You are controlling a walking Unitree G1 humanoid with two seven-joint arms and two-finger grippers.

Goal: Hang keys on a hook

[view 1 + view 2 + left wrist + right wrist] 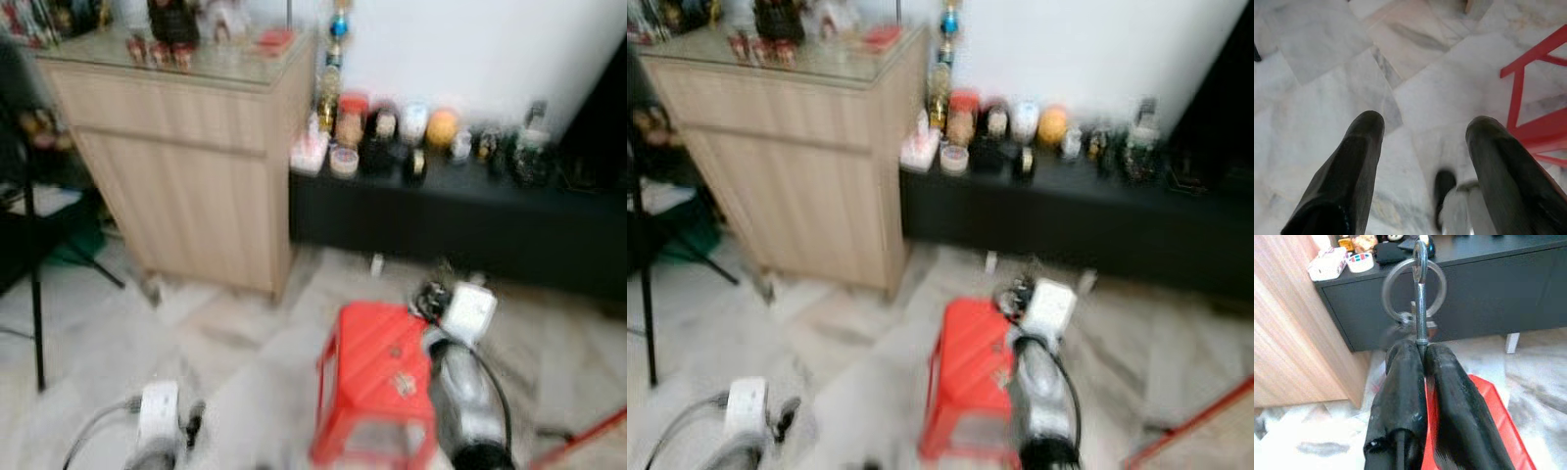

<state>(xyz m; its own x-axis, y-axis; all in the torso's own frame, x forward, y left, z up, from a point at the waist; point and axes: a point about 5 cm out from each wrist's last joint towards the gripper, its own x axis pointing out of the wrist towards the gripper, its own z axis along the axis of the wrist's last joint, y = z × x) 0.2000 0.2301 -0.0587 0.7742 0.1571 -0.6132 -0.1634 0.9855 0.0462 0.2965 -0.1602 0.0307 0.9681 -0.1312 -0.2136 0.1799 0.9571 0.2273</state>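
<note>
Head views are blurred. On our left, a dark stand (34, 294) on the marble floor (225, 343), then a light wooden cabinet (186, 186) with small items on its glass top.

Left gripper (1420, 142) sits low at our left side, pointing down at the floor; its jaws are spread wide with nothing between them. A red stool (377, 387) stands on the floor between the two arms, its leg showing beside the left fingers (1352, 166) in the wrist view.

Right gripper (1422, 352) is raised above the stool, aimed at the low black counter (460, 220) along the wall, which carries jars and bottles. Its jaws are pressed together on a metal key (1420, 298). The key's long axis runs straight out along the fingers, continuing their line, with its shank pinched at the fingertips and its eye end pointing away from the gripper toward the counter. A round key ring (1413, 289) passes through the eye, well beyond the fingertips; something small and blurred hangs off the ring near the tips.
</note>
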